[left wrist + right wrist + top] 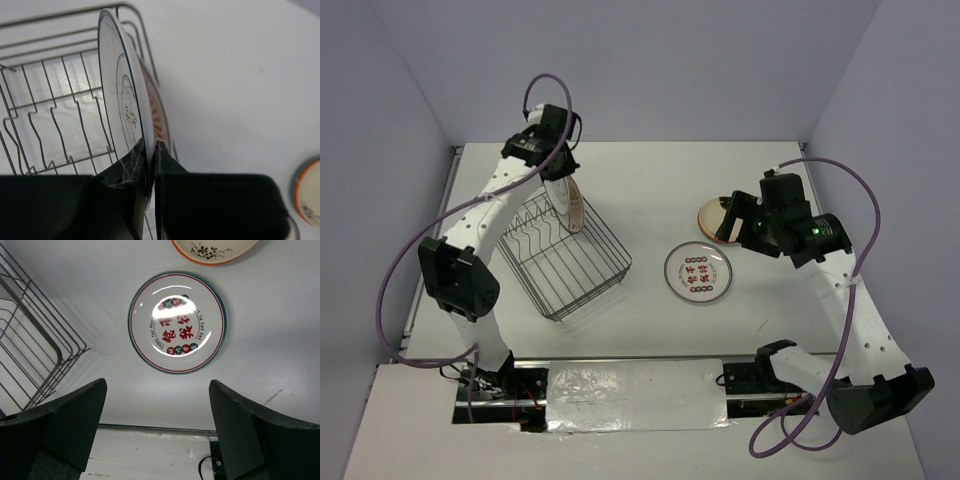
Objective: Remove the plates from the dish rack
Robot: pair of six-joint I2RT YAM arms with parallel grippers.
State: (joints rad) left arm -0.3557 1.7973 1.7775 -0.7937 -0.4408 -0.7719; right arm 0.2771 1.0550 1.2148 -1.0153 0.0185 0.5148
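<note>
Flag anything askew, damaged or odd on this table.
The dish rack sits rotated, not square to the table. A crinkled silver patch covers the near edge between the arm bases. The left gripper, shut on a plate, shows whitish scuffs on one finger pad.

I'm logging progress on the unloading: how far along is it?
Done: a red-lettered plate and an orange-rimmed plate lie on the table. In hand: the left end effector pinches an upright plate in the dish rack. Remaining: that one and an orange-patterned plate behind it. The right end effector is open, empty.
</note>
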